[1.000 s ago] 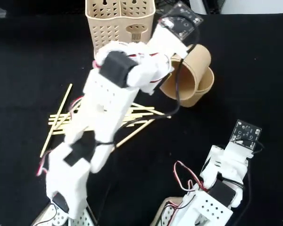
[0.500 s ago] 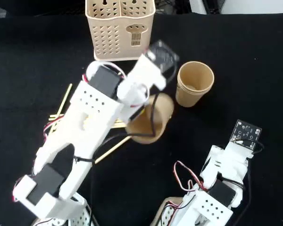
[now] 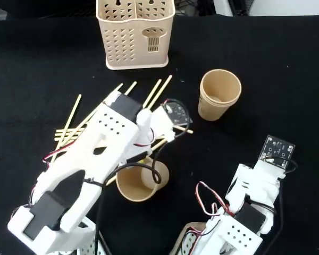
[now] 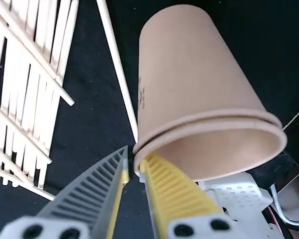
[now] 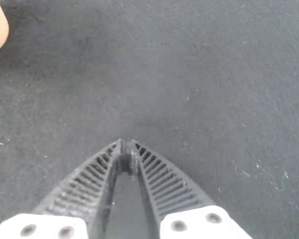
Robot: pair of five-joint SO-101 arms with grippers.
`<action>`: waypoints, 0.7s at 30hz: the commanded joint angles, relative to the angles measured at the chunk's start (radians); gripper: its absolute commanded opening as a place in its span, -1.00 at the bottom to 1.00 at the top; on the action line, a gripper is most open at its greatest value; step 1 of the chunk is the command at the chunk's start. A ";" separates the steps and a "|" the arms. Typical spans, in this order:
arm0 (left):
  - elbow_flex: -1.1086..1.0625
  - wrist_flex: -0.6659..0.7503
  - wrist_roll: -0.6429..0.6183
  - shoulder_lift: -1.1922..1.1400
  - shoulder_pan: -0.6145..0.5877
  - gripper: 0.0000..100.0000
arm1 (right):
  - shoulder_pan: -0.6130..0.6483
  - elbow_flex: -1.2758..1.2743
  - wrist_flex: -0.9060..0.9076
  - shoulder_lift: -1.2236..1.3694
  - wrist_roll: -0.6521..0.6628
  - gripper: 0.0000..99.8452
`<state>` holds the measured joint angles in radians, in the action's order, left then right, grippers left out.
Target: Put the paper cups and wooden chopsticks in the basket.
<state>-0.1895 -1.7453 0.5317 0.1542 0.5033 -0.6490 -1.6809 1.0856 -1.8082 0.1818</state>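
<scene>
Now the left gripper (image 4: 133,162) pinches a paper cup (image 4: 189,99) by its rim at 6 o'clock, likely to set it down on the table there. The right gripper (image 5: 125,149) sits closed on nothing. The chopsticks (image 3: 68,133) lie at 9 o'clock.

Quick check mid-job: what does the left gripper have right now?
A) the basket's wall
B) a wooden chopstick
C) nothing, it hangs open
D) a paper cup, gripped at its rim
D: in the left wrist view the left gripper is shut on the rim of the paper cup.
</scene>
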 commanded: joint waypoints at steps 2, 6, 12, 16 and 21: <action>0.065 -0.015 0.011 0.029 0.019 -0.94 | -0.006 0.012 -0.023 -0.071 -0.009 -0.98; 0.077 -0.012 0.011 0.028 0.019 -0.94 | -0.006 0.012 -0.023 -0.071 -0.009 -0.98; 0.079 -0.006 0.006 0.028 0.019 -0.86 | -0.006 0.012 -0.023 -0.071 -0.009 -0.98; 0.079 0.057 0.005 0.028 0.021 -0.71 | -0.006 0.010 -0.023 -0.071 -0.009 -0.98; 0.079 0.118 0.005 0.037 0.021 -0.68 | -0.006 0.010 -0.023 -0.071 -0.008 -0.98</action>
<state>-0.1603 -1.6579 0.5332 0.1542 0.5094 -0.6490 -1.6809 1.0856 -1.8082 0.1818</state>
